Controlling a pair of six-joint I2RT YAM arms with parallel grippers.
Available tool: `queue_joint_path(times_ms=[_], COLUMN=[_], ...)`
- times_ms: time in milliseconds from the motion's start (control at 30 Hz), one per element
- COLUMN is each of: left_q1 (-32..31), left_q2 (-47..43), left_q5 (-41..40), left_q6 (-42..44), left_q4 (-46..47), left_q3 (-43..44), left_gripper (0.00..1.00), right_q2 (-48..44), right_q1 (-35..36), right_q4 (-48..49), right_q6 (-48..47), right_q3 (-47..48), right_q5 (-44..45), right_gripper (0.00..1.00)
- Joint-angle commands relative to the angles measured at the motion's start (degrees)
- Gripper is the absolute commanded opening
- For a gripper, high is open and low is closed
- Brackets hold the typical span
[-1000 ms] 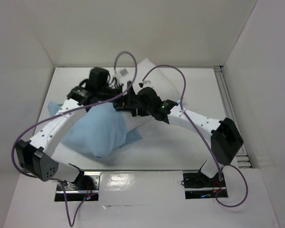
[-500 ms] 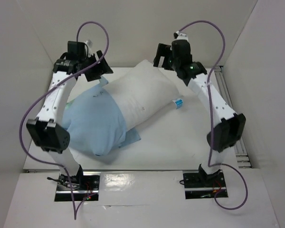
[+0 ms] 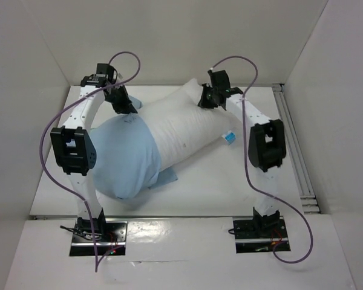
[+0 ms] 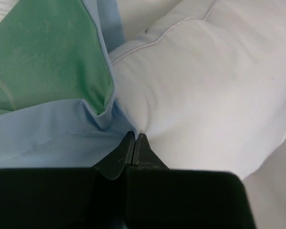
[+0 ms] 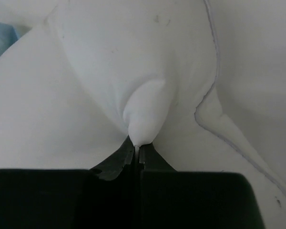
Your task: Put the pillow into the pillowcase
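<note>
A white pillow (image 3: 190,121) lies diagonally across the desk (image 3: 224,187). Its near-left half is already inside a pale blue pillowcase (image 3: 124,160), and its far-right half is bare, with a small blue-and-white label (image 3: 229,137) showing at the right edge. The left tool (image 3: 126,107), jaws closed, appears to pinch the pillowcase's open hem on the far side, where the cloth puckers toward the tips against the pillow. The case's inner face looks green in the left wrist view. The right tool (image 3: 206,99), jaws closed, grips a small nub of the pillow's cover near its far corner. The job looks about half done. The risk from here lies in the holds, since each is only a thin pinch of cloth. A hard pull could slip the hem free or bunch the case at the pillow's plumpest part. If the right tool drags instead of bracing, the pillow could slide back out of the sack.
</note>
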Motion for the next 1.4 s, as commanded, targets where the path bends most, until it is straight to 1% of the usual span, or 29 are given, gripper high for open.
queue_joint_path(times_ms=[0, 33, 100, 133, 200, 233, 367, 400, 533, 567, 633, 667, 700, 733, 767, 833, 900, 933, 967, 1000, 1033, 1067, 1100, 1167, 1267, 1300, 1367], left_q1=[-1.65, -2.34, -2.96, -2.97, -3.49, -4.02, -6.29, -6.83, -10.17, -10.69, -11.23, -11.23, -11.23, -11.84, -11.84, -12.46, -12.46, -12.46, -12.98, -12.99, -12.99, -13.51, -13.51, -16.05, -21.06, -22.38, -25.72], left_q2=[-3.08, -3.61, -5.36, -5.37, -5.37, -5.37, -3.71, -3.01, -1.94, -1.34, -1.33, -0.63, -0.63, -0.63, -0.1, 0.43, 1.21, 1.92, 1.92, 2.45, 2.45, 1.93, 1.4, 0.7, 1.39, 1.4, 1.4], left_q5=[8.23, 8.24, 8.24, 7.72, 7.02, 7.01, 10.26, 10.87, 11.49, 11.49, 9.22, 6.16, 1.17, 1.12, -4.27, -7.04, -8.19, -8.89, -9.94, -10.74, -10.74, -10.74, -8.83, -6.62, 0.75, 5.47, 10.94], left_q6=[2.0, 2.01, 2.53, 3.14, 3.15, 3.15, 3.68, 4.2, 6.13, 6.14, 6.14, 6.14, 6.14, 6.14, 6.66, 7.46, 7.98, 8.5, 8.51, 8.51, 8.51, 8.51, 9.03, 9.04, 8.43, 6.86, 4.83], left_q4=[-0.49, -0.49, -0.49, -0.49, -0.49, -0.49, -0.49, -0.49, -0.49, -0.49, -0.49, -0.49, -1.01, -1.01, -1.62, -1.63, -1.63, -1.63, -1.63, -1.63, -1.63, -1.63, -0.32, 0.31, 0.31, 0.83, 2.67], left_q3=[5.09, 6.23, 7.91, 9.13, 9.67, 10.2, 11.87, 11.87, 16.95, 17.58, 17.58, 17.58, 17.58, 17.58, 17.58, 17.06, 17.06, 17.06, 17.06, 17.06, 17.06, 16.36, 15.83, 16.52, 21.44, 24.41, 27.06], left_gripper=[0.0, 0.0, 0.0, 0.0, 0.0, 0.0, 0.0, 0.0, 0.01, 0.07, 0.28, 0.31, 0.25, 0.25, 0.0, 0.0, 0.01, 0.09, 0.14, 0.14, 0.0, 0.0, 0.0, 0.0, 0.0, 0.0, 0.0], right_q2=[-19.72, -28.91, -36.52, -42.39, -46.74, -49.97, -53.17, -53.95, -55.37, -55.37, -54.67, -54.66, -54.66, -54.66, -54.66, -55.28, -55.28, -55.28, -55.28, -55.28, -55.28, -55.28, -55.28, -55.28, -53.45, -52.56, -49.31], right_q1=[3.45, 3.47, 5.65, 6.19, 7.94, 10.21, 15.06, 15.77, 18.58, 18.58, 19.11, 19.11, 19.11, 19.11, 19.11, 19.11, 19.11, 19.11, 19.11, 19.11, 19.11, 19.11, 19.11, 19.11, 19.11, 19.11, 19.11], right_q4=[4.14, 7.65, 8.39, 6.74, 4.53, 3.04, 1.45, 1.45, 1.62, 1.62, 0.66, 0.13, 0.13, 0.13, 0.13, -0.4, -0.92, -0.93, -0.93, -0.93, -0.93, -0.93, -0.93, -0.32, 3.11, 3.81, 4.43], right_q6=[0.18, 0.18, 0.18, 0.7, 1.32, 2.28, 4.22, 5.96, 6.51, 5.9, 5.89, 5.37, 5.37, 5.37, 5.37, 5.37, 5.37, 5.37, 5.37, 5.37, 5.37, 5.37, 5.37, 5.37, 5.37, 4.5, 3.96], right_q3=[-19.15, -29.83, -37.9, -43.67, -47.67, -50.56, -54.35, -54.37, -55.16, -55.16, -55.16, -54.64, -54.63, -54.63, -54.63, -54.63, -54.63, -54.63, -54.63, -54.63, -54.63, -54.63, -54.63, -54.1, -50.69, -48.85, -40.6], right_q5=[3.61, 5.46, 8.63, 9.77, 11.54, 11.54, 12.77, 13.9, 14.53, 15.57, 17.16, 17.69, 18.22, 18.22, 18.22, 18.83, 18.84, 19.45, 19.45, 19.45, 19.45, 19.45, 19.45, 19.45, 19.45, 18.93, 18.92], right_gripper=[0.0, 0.0, 0.0, 0.0, 0.0, 0.0, 0.0, 0.0, 0.0, 0.0, 0.0, 0.0, 0.0, 0.0, 0.0, 0.0, 0.0, 0.0, 0.0, 0.0, 0.0, 0.0, 0.0, 0.0, 0.0, 0.0, 0.0])
